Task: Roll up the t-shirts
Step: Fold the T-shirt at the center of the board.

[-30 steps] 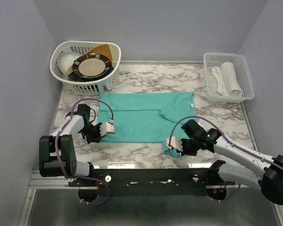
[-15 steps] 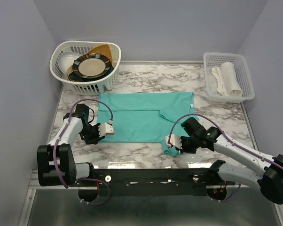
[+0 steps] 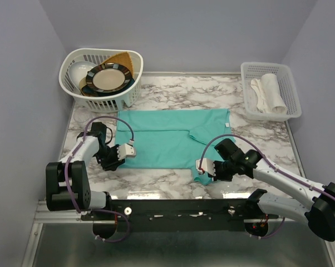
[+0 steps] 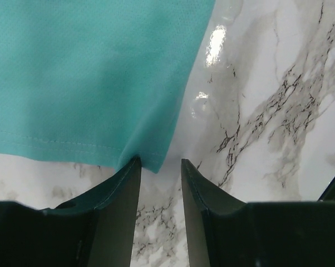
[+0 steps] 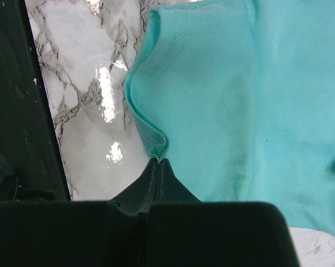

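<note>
The teal t-shirt (image 3: 162, 142) lies spread flat on the marble table (image 3: 156, 186), and an arm meets each of its near corners. From above, the left gripper (image 3: 115, 161) sits at the shirt's near left corner, but the wrist hides how its fingers stand. The left wrist camera settles it: the left gripper (image 4: 161, 165) is spread, with the hemmed corner of the cloth just ahead of it and the very tip of that corner reaching into the gap between the fingertips (nothing is clamped). Bare marble runs ahead and to the right of that gripper. The right gripper (image 3: 204, 171) is at the near right corner. Its own camera shows the right gripper (image 5: 158, 163) with fingers pressed together on a small raised fold of the shirt's edge, the fabric spreading ahead and to its right. Only the overhead view takes in the white dish basket (image 3: 128, 61) with plates (image 3: 106, 79) far ahead of the left gripper, and the white tray basket (image 3: 292, 89) holding a cream cloth (image 3: 269, 92) far ahead of the right.
</note>
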Robot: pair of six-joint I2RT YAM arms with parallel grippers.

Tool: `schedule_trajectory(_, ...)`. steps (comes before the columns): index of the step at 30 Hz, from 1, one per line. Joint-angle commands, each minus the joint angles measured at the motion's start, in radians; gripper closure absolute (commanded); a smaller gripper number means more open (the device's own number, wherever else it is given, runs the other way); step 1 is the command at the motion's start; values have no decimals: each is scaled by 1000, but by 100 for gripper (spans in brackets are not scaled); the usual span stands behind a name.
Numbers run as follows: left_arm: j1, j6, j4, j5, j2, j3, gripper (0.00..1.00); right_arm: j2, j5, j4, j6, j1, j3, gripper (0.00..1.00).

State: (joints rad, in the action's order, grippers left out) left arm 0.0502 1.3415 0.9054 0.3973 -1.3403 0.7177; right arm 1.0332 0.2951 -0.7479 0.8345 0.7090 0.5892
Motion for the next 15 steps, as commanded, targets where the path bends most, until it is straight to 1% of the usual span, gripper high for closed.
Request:
schedule_trajectory(1,-12,-13,-37,-12,-60,-11,56,-7,-10,27,-5,-8,-9,100)
schedule_trajectory(5,-13,-16,-56,-15,-83,-30,64,-2,-13,33,-3,-9,-9,99)
schedule_trajectory(6,-13,-18,-62,-15,-92,-34,75,-2,-14,36,-3,-9,-9,99)
schedule_trajectory(8,-16,-22,-65,-17,-100,-31,90,4,-13,36,-6,-9,-6,99)
schedule_trajectory(9,-15,-25,-56,-17,-106,-23,100,5,-16,35,-8,-11,-5,99)
schedule_trajectory(11,-15,-28,-39,-15,-103,-12,100,10,-20,30,-8,-11,7,100)
schedule_trajectory(15,-13,-34,48,3,-31,28,100,18,-31,-1,-18,-17,61,99)
